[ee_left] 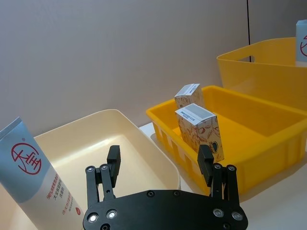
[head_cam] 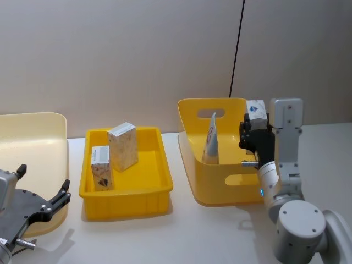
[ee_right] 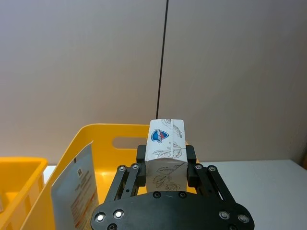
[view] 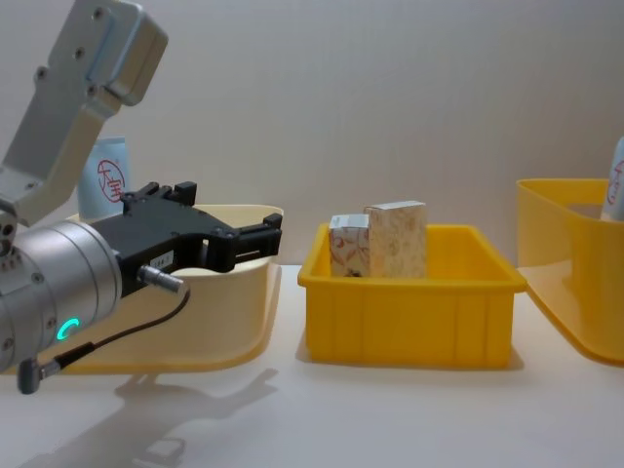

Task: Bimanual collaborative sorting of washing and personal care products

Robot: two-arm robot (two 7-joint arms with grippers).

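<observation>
Right gripper (ee_right: 165, 160) clamped on small white carton (ee_right: 165, 143) above tall yellow plastic bin (head_cam: 193, 118); left gripper (ee_left: 160, 165) spread wide, empty, near cream tub (ee_left: 115, 124).

The right end effector (head_cam: 254, 127) is raised at the right of the head view, wrist upright above its silver joints, its black fingers (ee_right: 141, 154) closed on a small white carton (ee_right: 166, 143). The left end effector (ee_left: 159, 163) sits low at the left, reaching forward, fingers spread apart and holding nothing.
</observation>
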